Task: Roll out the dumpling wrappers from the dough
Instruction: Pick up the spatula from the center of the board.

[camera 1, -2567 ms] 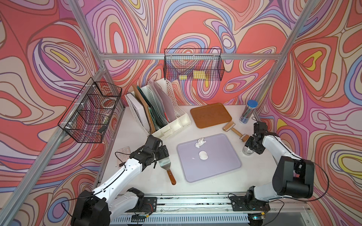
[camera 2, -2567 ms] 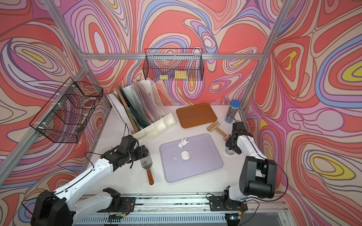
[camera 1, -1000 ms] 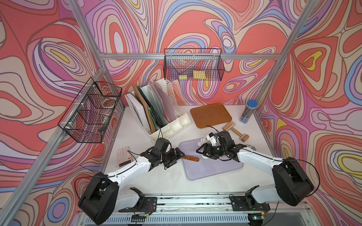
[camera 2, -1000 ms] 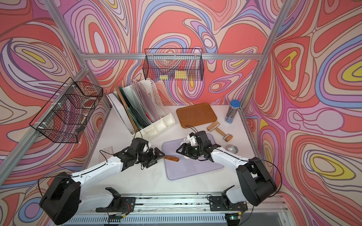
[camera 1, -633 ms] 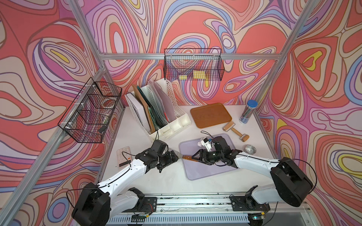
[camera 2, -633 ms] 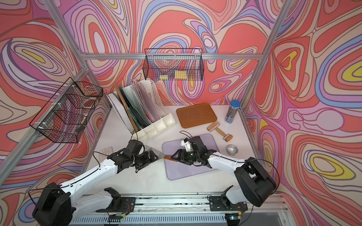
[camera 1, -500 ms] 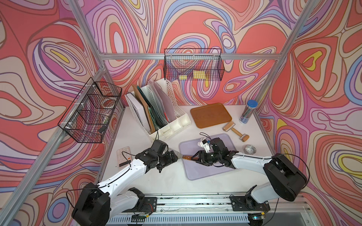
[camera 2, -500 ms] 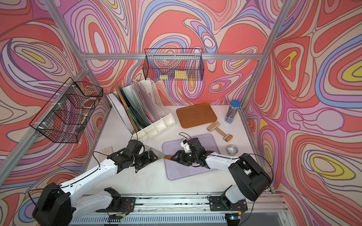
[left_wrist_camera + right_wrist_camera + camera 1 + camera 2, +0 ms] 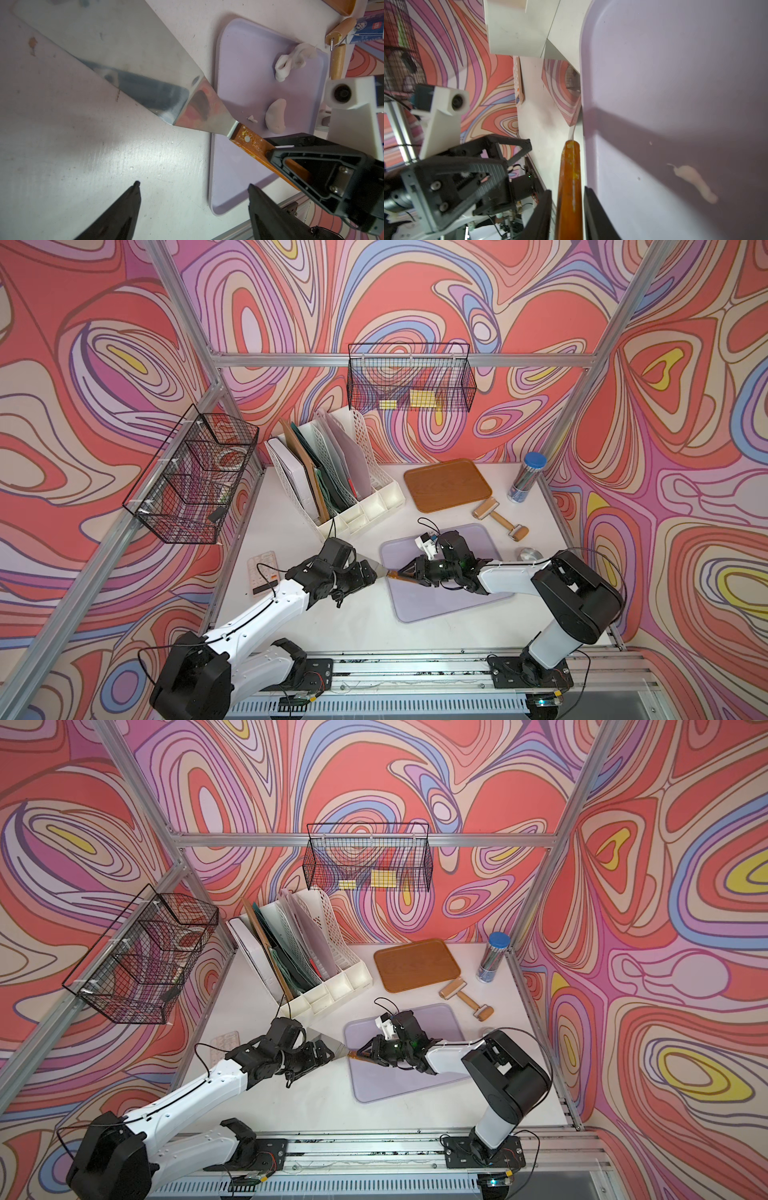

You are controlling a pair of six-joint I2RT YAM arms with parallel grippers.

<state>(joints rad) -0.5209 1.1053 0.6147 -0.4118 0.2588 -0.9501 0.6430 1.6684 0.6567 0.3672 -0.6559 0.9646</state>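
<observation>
The wrapper [image 9: 275, 116] was seen only in the left wrist view, as a pale rounded piece lying on the tray [image 9: 449, 605], just beside the spatula's handle [image 9: 251, 143] but apart from it; a crumb [image 9: 252, 118] lay close by, and the ragged scrap [image 9: 291, 60] lay farther off on the same tray; in both top views the wrapper was hidden under the right arm [image 9: 498, 576].

The spatula [image 9: 380, 568] was set across the tray's 9 o'clock rim, with its blade [image 9: 124, 52] out over the table [image 9: 353, 626] toward 9 o'clock and its handle over the tray toward 3 o'clock.

The right gripper [image 9: 409, 572] was clenched on the handle, a jaw drawn close at each side in the right wrist view; the left gripper [image 9: 193, 185] was released, its jaws spread wide with nothing between them, held over the table at the blade's 9 o'clock side.

A roller [image 9: 498, 519] lay at the tray's 1 o'clock; a brown tray [image 9: 448, 484] at 12 o'clock; a ring [image 9: 527, 552] at 3 o'clock.
</observation>
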